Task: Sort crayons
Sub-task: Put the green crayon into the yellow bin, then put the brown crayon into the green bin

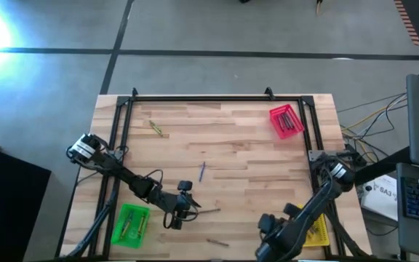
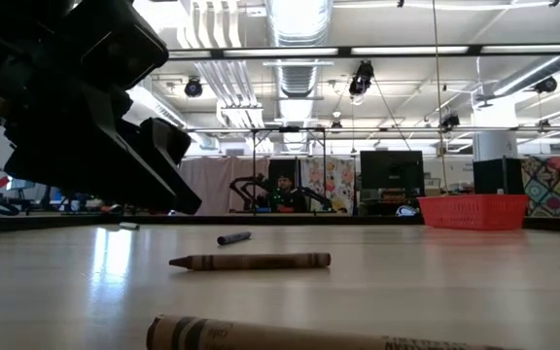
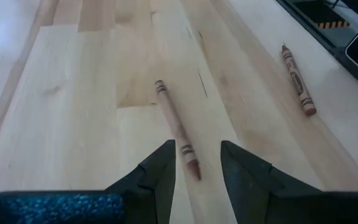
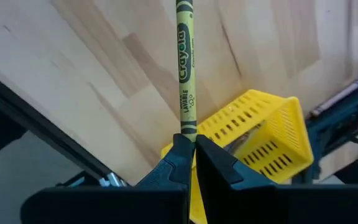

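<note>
The left tool (image 3: 197,163) hovers with fingers apart astride a brown crayon (image 3: 176,127) lying on the surface (image 1: 253,145); closing off-centre could roll it away. The right tool (image 4: 191,152) pinches a yellow crayon (image 4: 186,62) by its end above the yellow tray (image 4: 266,134); it may pivot and miss.

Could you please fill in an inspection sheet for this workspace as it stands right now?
Surface: pale wooden plank table, black frame rail around it.
Job's things: brown crayon before the left jaws; second brown crayon beside it; blue crayon mid-table; olive crayon far left; yellow crayon held.
Trays: green slotted plastic tray, red one, yellow one.
Clutter: nothing seen.
Grippers: left gripper open, low over the table; right gripper shut on the yellow crayon, above the yellow tray.
Cables: loose wires off the right edge.
Surroundings: workshop room, a person far behind.
</note>
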